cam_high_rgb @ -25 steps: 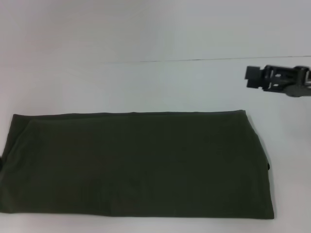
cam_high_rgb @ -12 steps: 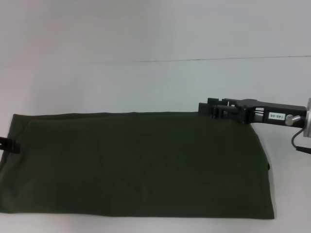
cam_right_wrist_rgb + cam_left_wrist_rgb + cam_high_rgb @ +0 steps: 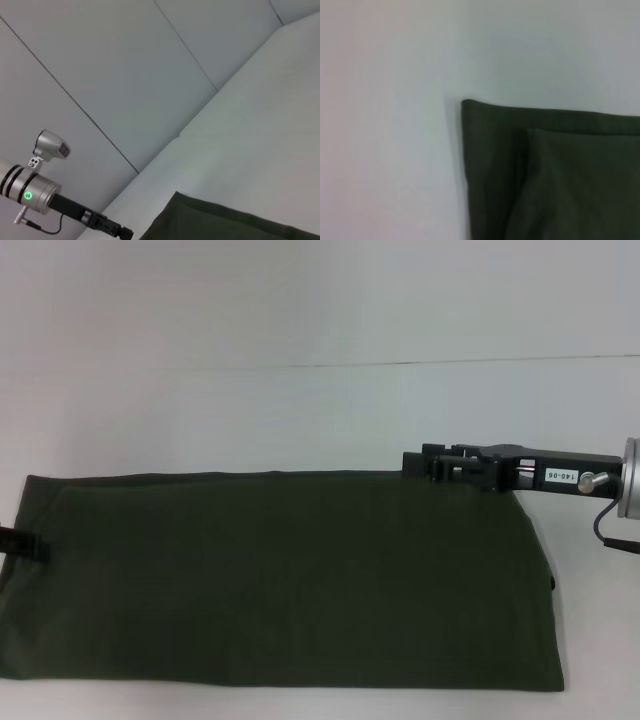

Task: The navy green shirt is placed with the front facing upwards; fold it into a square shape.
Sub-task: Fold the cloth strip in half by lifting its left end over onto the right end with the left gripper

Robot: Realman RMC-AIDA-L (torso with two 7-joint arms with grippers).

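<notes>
The navy green shirt (image 3: 280, 580) lies flat on the white table as a long dark olive rectangle, folded, with no lettering or neck showing. My right gripper (image 3: 418, 464) reaches in from the right, level with the table, at the shirt's far right corner. My left gripper (image 3: 30, 544) shows only as a black tip at the shirt's left edge. The left wrist view shows a folded corner of the shirt (image 3: 545, 175) with a layered edge. The right wrist view shows the shirt's far edge (image 3: 225, 222) and the left arm (image 3: 75, 210) beyond it.
The white table (image 3: 300, 410) stretches behind the shirt to a thin seam line at the back. The shirt's near edge lies close to the bottom of the head view. A small dark spot (image 3: 552, 584) sits at the shirt's right edge.
My right gripper has moved down and left from the upper right to the shirt's far right corner. My left gripper's tip has come into view at the shirt's left edge.
</notes>
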